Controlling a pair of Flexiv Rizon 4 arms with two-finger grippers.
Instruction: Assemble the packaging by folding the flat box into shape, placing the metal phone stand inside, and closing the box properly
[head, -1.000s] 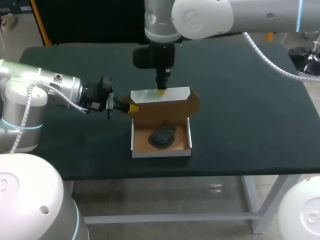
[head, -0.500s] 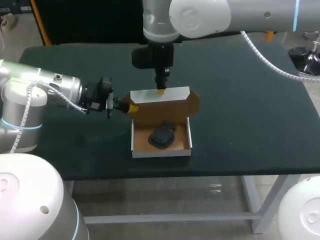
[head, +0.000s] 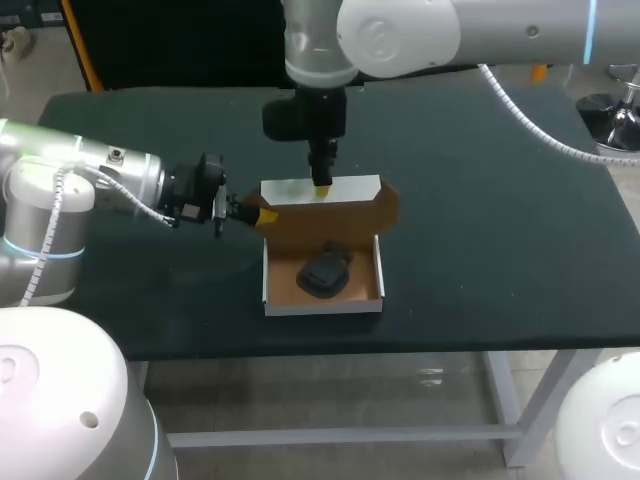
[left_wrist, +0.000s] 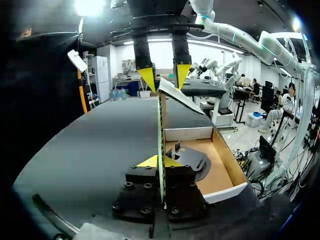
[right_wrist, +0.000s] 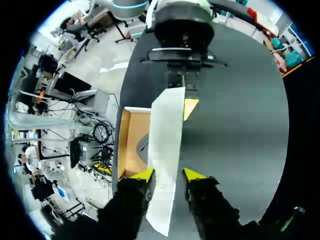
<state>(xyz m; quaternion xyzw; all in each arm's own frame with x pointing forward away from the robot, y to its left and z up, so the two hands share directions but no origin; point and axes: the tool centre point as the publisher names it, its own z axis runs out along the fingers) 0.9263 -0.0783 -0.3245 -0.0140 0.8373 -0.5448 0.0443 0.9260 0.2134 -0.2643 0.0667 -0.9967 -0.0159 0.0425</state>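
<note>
The white box (head: 322, 303) stands open near the table's middle, brown inside, with the black phone stand (head: 322, 273) lying in its tray. Its lid (head: 350, 188) stands upright at the back. My left gripper (head: 262, 216) is shut on the lid's left side flap (left_wrist: 161, 120), both yellow tips pressed on the card edge (left_wrist: 161, 161). My right gripper (head: 322, 184) hangs over the lid's top. In the right wrist view its fingers (right_wrist: 168, 175) stand open astride the white front flap (right_wrist: 165, 135), a little apart from it. The stand (left_wrist: 192, 159) shows beside the held flap.
Dark green table (head: 480, 230) spreads around the box, with bare surface to the right and in front. My left arm lies low along the table's left side; my right arm comes down from the far side.
The right wrist has kept its place above the lid. Box, stand and left gripper have not moved.
</note>
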